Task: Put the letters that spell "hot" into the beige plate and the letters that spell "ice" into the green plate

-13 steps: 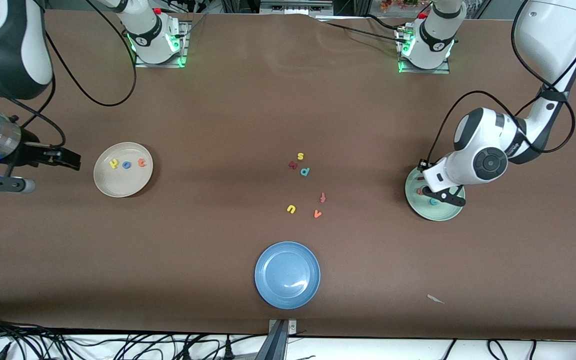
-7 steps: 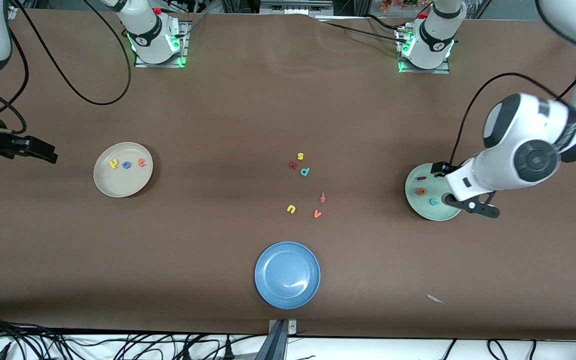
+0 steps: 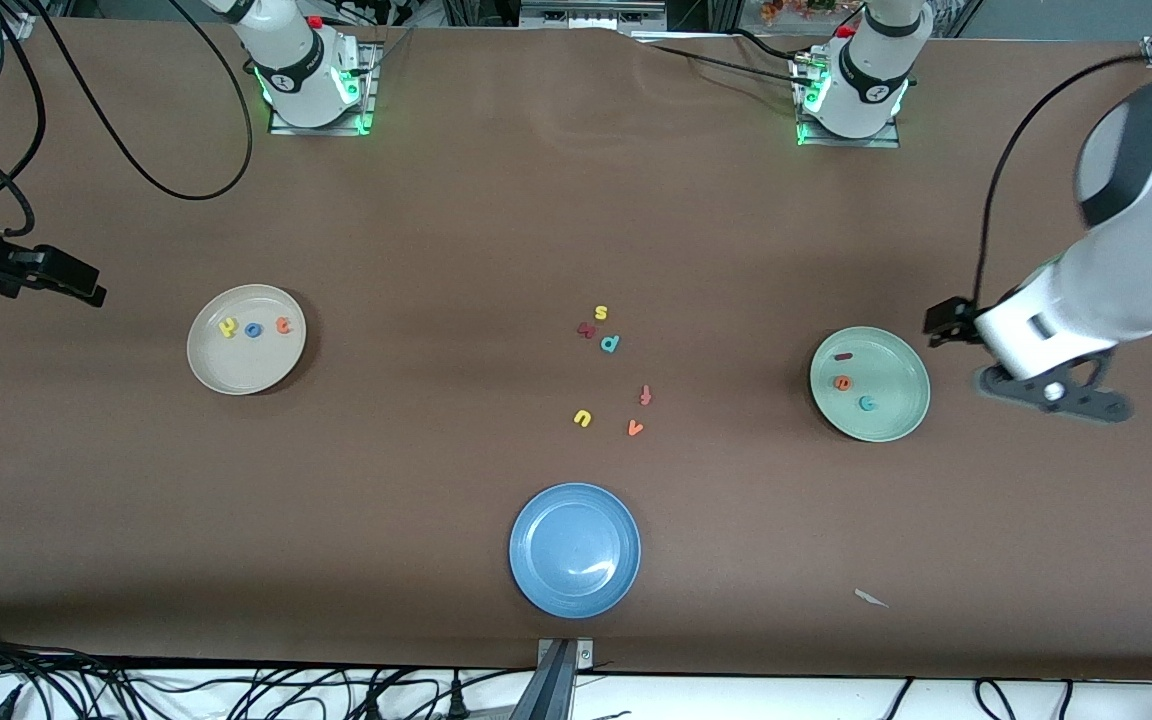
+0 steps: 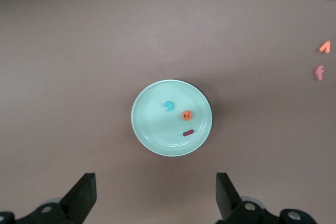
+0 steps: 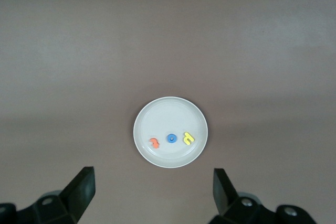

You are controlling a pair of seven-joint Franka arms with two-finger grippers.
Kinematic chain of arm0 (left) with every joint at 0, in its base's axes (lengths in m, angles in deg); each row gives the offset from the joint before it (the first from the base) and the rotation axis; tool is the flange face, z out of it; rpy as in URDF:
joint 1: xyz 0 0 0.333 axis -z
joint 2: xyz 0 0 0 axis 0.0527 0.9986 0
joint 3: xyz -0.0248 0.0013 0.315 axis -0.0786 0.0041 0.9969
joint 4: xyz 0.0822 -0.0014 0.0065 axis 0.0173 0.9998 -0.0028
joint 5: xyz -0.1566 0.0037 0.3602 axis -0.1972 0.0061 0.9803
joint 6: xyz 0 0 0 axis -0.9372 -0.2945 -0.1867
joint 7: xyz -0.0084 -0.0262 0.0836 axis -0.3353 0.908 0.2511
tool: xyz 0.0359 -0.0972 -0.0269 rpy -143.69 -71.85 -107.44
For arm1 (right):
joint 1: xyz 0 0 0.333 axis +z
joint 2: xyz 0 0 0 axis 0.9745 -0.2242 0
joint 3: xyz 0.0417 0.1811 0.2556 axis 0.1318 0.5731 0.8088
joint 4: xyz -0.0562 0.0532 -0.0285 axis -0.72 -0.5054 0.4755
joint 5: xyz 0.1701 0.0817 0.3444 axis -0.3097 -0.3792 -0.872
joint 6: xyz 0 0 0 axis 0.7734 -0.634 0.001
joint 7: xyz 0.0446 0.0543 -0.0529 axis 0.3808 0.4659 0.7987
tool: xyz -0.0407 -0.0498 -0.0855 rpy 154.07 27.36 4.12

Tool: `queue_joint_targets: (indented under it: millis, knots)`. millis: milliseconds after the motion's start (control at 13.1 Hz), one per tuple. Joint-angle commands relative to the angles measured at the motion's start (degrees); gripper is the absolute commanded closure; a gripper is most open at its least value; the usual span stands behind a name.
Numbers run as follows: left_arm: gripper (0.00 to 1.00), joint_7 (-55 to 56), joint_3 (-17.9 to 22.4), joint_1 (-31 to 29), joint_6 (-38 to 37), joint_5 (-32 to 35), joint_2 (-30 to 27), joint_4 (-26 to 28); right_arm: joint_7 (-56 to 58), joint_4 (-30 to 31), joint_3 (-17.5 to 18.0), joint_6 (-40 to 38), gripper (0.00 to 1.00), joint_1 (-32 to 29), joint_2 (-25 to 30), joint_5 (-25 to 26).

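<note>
The beige plate (image 3: pixel 246 375) holds the yellow h (image 3: pixel 228 327), blue o (image 3: pixel 254 329) and orange t (image 3: pixel 283 325). The green plate (image 3: pixel 896 400) holds the dark red i (image 3: pixel 843 356), orange e (image 3: pixel 842 382) and teal c (image 3: pixel 867 403). My left gripper (image 4: pixel 156 182) is open and empty, up in the air beside the green plate (image 4: pixel 152 124) toward the left arm's end of the table. My right gripper (image 5: pixel 153 179) is open and empty too, high beside the beige plate (image 5: pixel 170 114) at the right arm's end.
A bare blue plate (image 3: pixel 574 550) sits near the front edge. Loose letters lie mid-table: yellow s (image 3: pixel 601 313), a dark red one (image 3: pixel 586 329), teal p (image 3: pixel 610 343), orange-red f (image 3: pixel 645 394), yellow u (image 3: pixel 582 418), orange v (image 3: pixel 635 428). A white scrap (image 3: pixel 871 598) lies near the front edge.
My left gripper rose off the green plate and swung out past its rim, leaving the teal c in the plate. My right gripper drew farther back toward its end of the table.
</note>
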Motion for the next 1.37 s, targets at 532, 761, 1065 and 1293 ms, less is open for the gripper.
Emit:
queue_joint_targets:
  millis: [532,761,1065,1293]
  knots:
    - [0.00,0.88,28.66,18.55,-1.94,-13.82,-12.29,3.72,-0.77,1.11,1.23,0.69,0.00,-0.80,1.10,-0.17]
    - [0.00,0.89,29.12,19.09,7.18,-13.37,-21.77,18.65,-0.77,1.20,1.41,0.34,0.00,-0.80,1.10,-0.16]
    - [0.00,0.53,29.03,19.89,6.76,-14.16,-21.18,18.68,-2.27,1.72,1.67,0.68,0.01,-0.19,0.05,-0.96]
    - [0.00,0.62,29.12,21.20,5.36,-14.43,-21.35,18.50,-2.18,3.13,1.67,4.11,0.01,0.44,-1.01,-1.74]
